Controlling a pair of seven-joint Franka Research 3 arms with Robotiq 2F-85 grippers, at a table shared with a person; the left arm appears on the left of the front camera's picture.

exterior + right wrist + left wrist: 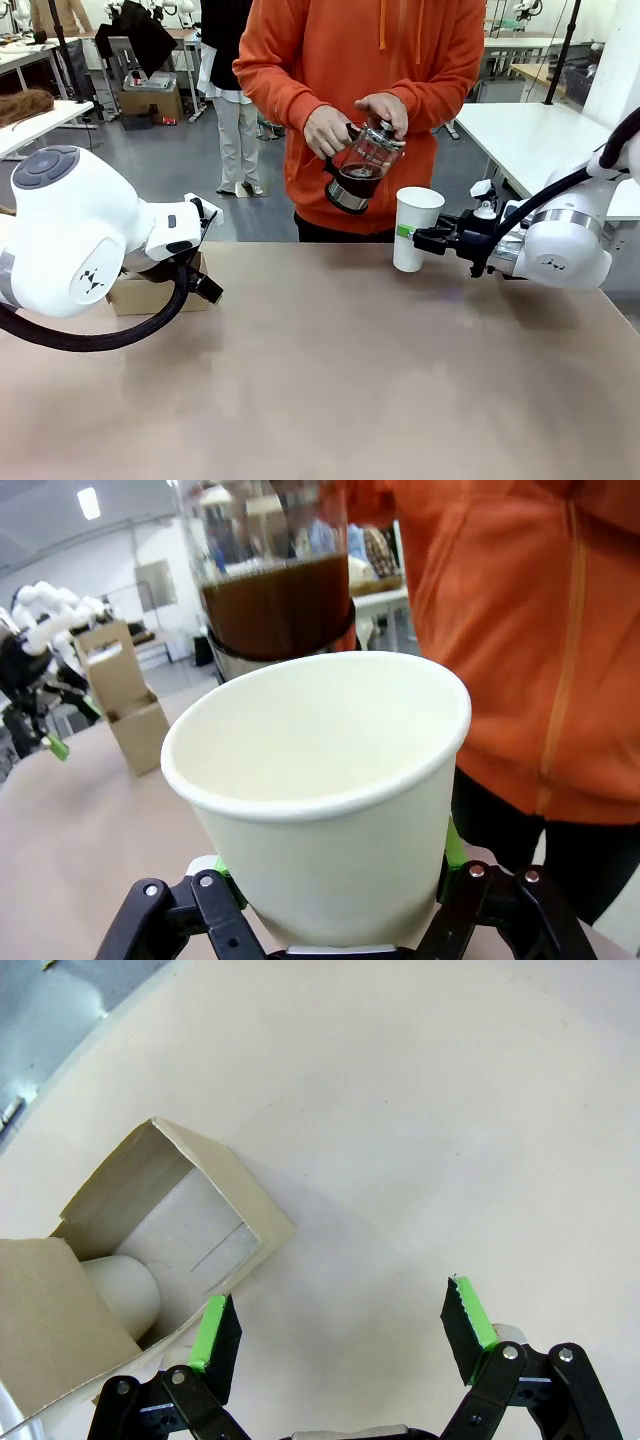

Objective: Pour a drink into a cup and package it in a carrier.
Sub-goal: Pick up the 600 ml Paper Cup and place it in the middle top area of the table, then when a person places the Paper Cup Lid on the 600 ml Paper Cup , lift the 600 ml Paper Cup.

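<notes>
**Operator:** State the cup's orientation and location.

**Technician:** One cup (415, 208). It stands upright with its long axis vertical and its mouth open to the top. It is right of centre in the front view, near the far edge of the table (320, 380). Whether its base touches the table cannot be told. In the right wrist view the cup (330, 810) sits at lower centre, and its inside shows plain white.

**Operator:** Right arm pose?

**Technician:** The arm enters from the right edge with its fingers level, pointing toward picture left. The right gripper (418, 238) is clamped on the cup's lower half, with a green pad on either side.

**Operator:** Drink?

**Technician:** One glass pitcher (362, 160) at upper centre, above and left of the cup and apart from it. Its long axis is tilted, with the base at lower left and the lid at upper right, toward the cup. The drink (352, 180) lies dark brown in the lower part. A person in an orange top holds the pitcher with two hands. One hand (328, 130) is at the handle side and the other hand (385, 110) is on the lid.

**Operator:** Left arm?

**Technician:** It bulks at the left edge of the front view. In the left wrist view the left gripper (340, 1300) points down at bare table. Its jaws are spread wide with nothing between them.

**Operator:** Carrier?

**Technician:** One carrier (240, 1190), brown cardboard, at the left of the left wrist view, just beside one finger. A white rounded thing (125, 1290) lies in one pocket, and what it is cannot be told. In the front view the carrier (140, 297) shows at lower left, behind the arm.
</notes>
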